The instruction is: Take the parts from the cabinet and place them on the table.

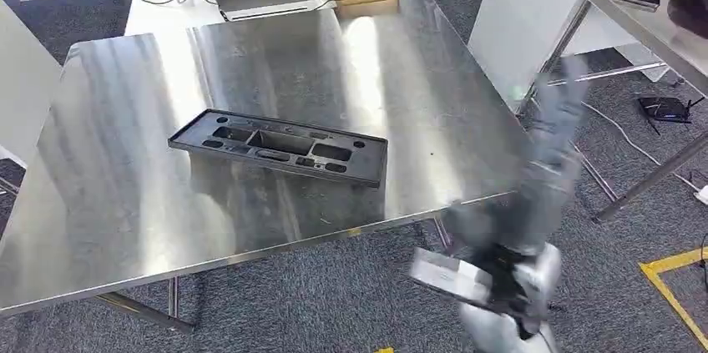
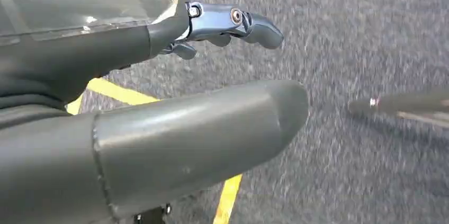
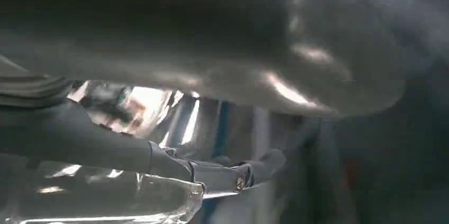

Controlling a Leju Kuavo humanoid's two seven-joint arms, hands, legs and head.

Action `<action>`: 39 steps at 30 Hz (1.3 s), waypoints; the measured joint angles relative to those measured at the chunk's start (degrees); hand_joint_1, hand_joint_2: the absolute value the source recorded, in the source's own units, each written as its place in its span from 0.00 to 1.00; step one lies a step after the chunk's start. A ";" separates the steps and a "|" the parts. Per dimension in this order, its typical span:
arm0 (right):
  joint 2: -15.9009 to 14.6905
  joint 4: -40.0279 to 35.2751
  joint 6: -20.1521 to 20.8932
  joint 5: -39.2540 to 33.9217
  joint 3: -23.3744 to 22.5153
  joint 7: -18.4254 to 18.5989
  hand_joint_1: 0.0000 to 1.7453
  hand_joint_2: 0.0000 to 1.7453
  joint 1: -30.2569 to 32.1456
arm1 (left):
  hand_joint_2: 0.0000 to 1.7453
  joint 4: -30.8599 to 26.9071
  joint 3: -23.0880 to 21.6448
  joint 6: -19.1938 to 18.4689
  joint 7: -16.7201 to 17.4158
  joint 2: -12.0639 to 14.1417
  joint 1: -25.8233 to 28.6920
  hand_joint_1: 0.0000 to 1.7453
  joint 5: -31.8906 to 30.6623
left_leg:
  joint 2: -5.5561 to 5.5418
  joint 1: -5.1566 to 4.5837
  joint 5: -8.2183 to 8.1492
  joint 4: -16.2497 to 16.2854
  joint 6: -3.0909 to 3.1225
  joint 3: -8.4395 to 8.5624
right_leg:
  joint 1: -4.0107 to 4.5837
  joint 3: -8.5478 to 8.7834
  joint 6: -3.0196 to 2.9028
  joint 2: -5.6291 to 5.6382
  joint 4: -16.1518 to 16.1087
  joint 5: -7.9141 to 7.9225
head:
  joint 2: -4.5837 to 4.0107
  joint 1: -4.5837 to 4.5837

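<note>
- One part, a long black plastic frame (image 1: 280, 146), already lies flat near the middle of the steel table (image 1: 108, 203), well in from every edge.
- My left hand (image 2: 212, 75) hangs over grey carpet, fingers apart, holding nothing.
- My right hand (image 1: 555, 119) is blurred beside the table's right edge; I cannot tell its fingers' state.
- I judge one placement done; any remaining parts stay out of sight.
</note>
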 joint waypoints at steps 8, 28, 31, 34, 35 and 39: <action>6.31 -15.37 -1.59 -27.62 -18.64 -16.99 0.00 0.00 18.83 | 0.00 -4.82 6.00 0.92 -1.20 -2.16 -0.04 0.00 -3.25 | 0.24 -0.01 -0.29 -0.03 0.01 0.39 | 0.01 0.34 0.00 0.16 -0.02 -0.07 | 0.00 0.00; 18.27 28.38 7.95 -39.02 -67.14 -9.34 0.00 0.00 7.54 | 0.00 -8.28 13.72 0.98 0.11 -3.63 -0.70 0.00 -5.88 | 0.06 -0.38 -0.48 0.12 0.39 0.94 | 0.05 1.06 0.41 0.05 -0.16 -0.28 | 0.00 0.00; 17.53 40.93 7.88 -38.89 -73.35 -1.31 0.00 0.00 3.69 | 0.00 -7.25 14.25 2.12 1.88 -3.28 -0.70 0.00 -6.90 | 0.07 -0.48 -0.64 0.29 0.67 0.94 | -0.06 1.12 0.45 0.04 -0.16 -0.29 | 0.00 0.02; 15.87 55.05 5.80 -36.74 -77.26 4.37 0.00 0.00 1.80 | 0.00 -5.20 14.82 3.30 3.37 -2.49 -0.70 0.00 -7.63 | 0.06 -0.77 -0.87 0.58 1.20 0.92 | -0.41 1.32 0.98 0.04 -0.18 -0.40 | 0.00 0.00; 15.52 58.33 4.93 -36.04 -77.95 5.86 0.00 0.00 1.28 | 0.00 -4.67 14.97 3.72 3.98 -2.18 -0.70 0.00 -7.89 | 0.06 -0.89 -0.58 0.70 1.46 0.94 | -0.46 1.41 1.39 0.05 -0.19 -0.08 | 0.00 0.00; 14.15 72.45 2.74 -28.71 -78.67 11.77 0.00 0.00 0.02 | 0.00 -1.82 15.19 6.26 7.35 -1.51 -0.75 0.00 -8.89 | 0.47 -0.32 1.13 -0.98 2.98 1.49 | -0.32 -0.15 0.95 -0.11 3.47 -3.46 | 0.00 0.39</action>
